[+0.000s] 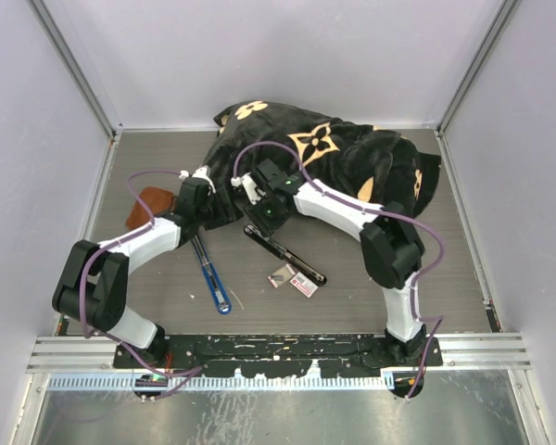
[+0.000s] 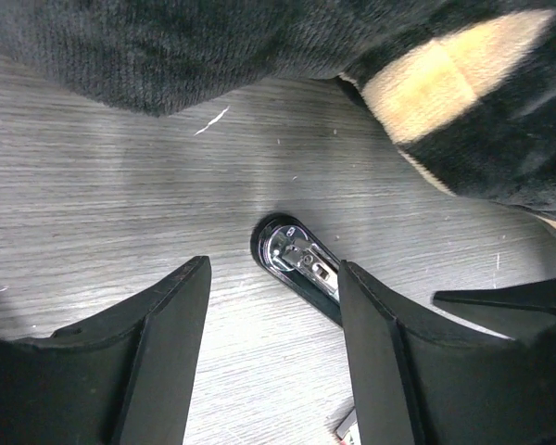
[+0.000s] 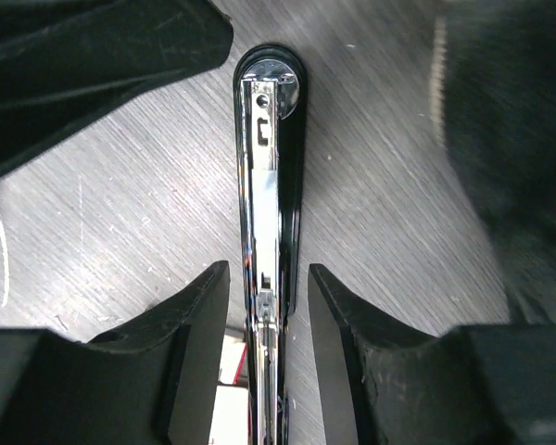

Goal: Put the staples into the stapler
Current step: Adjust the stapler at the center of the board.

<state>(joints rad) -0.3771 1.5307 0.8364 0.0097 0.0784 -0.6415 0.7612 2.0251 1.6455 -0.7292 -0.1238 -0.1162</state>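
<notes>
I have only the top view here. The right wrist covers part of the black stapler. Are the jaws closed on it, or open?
Observer: Open. The right wrist view shows the right jaws standing one on each side of the black stapler, with a narrow gap on both sides.
Operator: And the left jaws?
Observer: Open too, and holding nothing. In the left wrist view the stapler's rounded end shows between them.

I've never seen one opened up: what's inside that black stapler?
A shiny metal rail runs along the black stapler. From above, the right gripper covers part of it; whether it is loaded, I cannot tell.
</notes>
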